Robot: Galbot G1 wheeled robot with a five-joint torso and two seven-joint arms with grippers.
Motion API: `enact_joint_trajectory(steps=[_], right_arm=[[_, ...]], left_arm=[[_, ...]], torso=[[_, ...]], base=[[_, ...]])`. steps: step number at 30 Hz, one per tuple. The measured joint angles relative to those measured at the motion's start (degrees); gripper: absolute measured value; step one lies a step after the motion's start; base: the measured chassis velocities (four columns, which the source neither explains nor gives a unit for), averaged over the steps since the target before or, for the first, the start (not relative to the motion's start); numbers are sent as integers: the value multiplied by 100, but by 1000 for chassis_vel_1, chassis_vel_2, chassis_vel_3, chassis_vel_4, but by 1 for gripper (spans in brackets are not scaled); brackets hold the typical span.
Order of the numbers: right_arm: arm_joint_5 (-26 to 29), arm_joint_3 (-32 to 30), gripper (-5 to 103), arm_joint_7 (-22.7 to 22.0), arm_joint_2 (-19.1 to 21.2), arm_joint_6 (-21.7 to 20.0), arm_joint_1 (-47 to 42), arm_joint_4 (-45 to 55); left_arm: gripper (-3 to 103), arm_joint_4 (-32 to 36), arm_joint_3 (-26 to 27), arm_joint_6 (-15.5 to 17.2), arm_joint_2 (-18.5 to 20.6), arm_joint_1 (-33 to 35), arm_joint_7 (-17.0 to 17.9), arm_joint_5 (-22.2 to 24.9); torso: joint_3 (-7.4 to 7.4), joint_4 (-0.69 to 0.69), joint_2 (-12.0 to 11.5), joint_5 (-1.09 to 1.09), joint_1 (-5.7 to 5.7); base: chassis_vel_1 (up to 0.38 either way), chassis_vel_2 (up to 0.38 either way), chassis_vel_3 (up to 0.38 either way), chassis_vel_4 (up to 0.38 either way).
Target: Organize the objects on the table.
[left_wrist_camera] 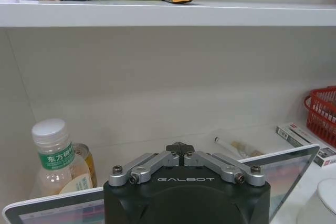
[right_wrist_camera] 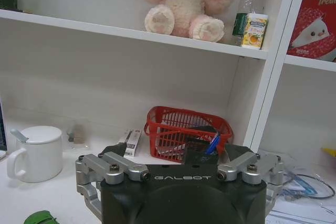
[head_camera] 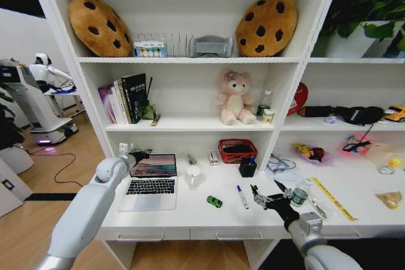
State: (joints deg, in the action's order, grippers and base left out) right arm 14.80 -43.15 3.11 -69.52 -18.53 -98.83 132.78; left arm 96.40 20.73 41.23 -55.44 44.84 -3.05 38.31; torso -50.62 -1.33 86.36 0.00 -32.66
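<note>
White table [head_camera: 190, 210] w/ laptop [head_camera: 152, 183], mug [head_camera: 193, 173]; shelves [head_camera: 190, 60] behind.

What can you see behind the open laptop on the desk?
Behind the laptop lid stand a white-capped, green-labelled bottle and a can against the back wall. Their lower parts are hidden by the lid.
</note>
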Motion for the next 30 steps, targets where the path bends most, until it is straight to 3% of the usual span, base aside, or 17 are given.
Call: enact_joint_trajectory(steps=[14,24,30], right_arm=[[-171,216,100,15,-150,-37,-50,16],[-294,230,100,24,-297,-10,-193,68],[-328,234,100,25,-354,-2,-200,89]], left_arm=[[0,1566,940,28,576,1793,-326,-17],[0,1951,1118,-102,592,2470,-409,-276],[0,1959,1179,-151,559,2245,-374,-130]], torso=[[0,1,0,1,1],[0,1,0,0,1],[0,0,0,0,1]], base=[[0,0,0,0],[0,0,0,0],[0,0,0,0]])
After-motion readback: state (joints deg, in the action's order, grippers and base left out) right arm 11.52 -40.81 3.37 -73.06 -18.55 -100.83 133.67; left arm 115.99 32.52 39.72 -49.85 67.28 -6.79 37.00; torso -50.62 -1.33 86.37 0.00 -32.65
